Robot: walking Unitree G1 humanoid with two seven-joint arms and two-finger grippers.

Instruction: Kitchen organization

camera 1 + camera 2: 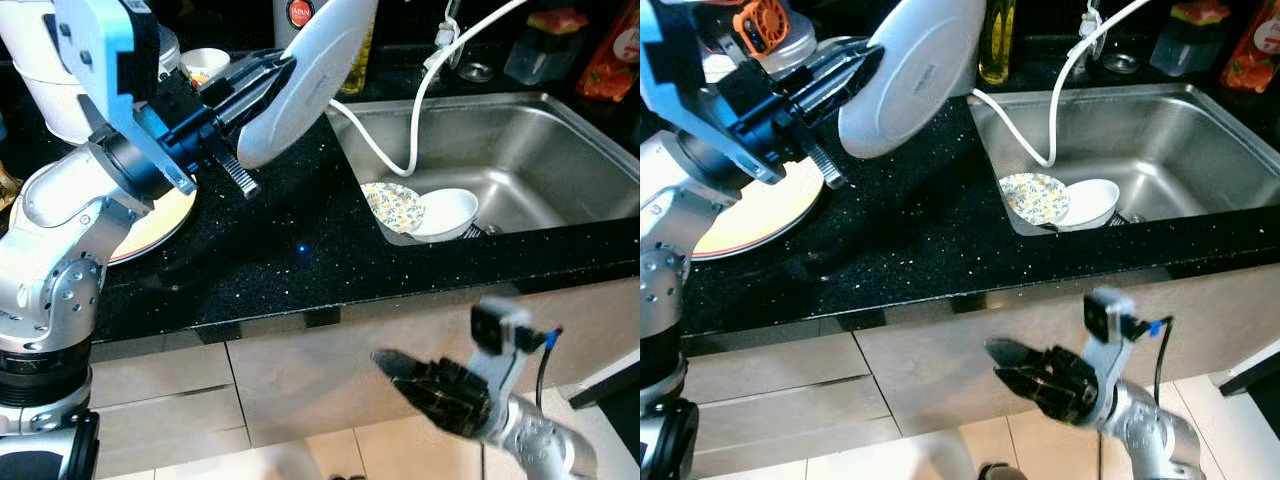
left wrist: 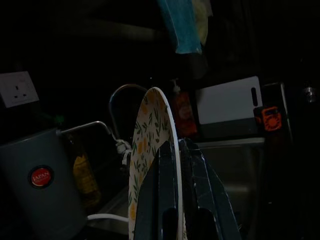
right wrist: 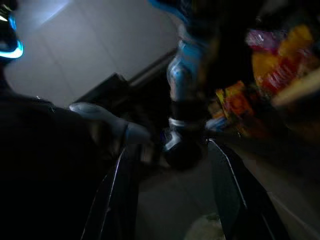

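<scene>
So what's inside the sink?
In the sink lie a floral plate and a white bowl, overlapping near the front left corner, with a white hose dipping in. The counter edge hides the front wall.

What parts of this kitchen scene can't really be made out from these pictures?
- Large plate on the counter: partly hidden by the left arm, head views.
- Dishes in the sink: partly hidden by the counter edge.
- Right wrist view: dark and blurred.
- Bottles behind the sink: cut off by the top edge.

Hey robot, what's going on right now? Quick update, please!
Left claw shut on a white plate, held on edge above the black counter. Right claw open, moving below the counter edge. Two dishes wait in the sink. White hose hangs beside the plate.
</scene>
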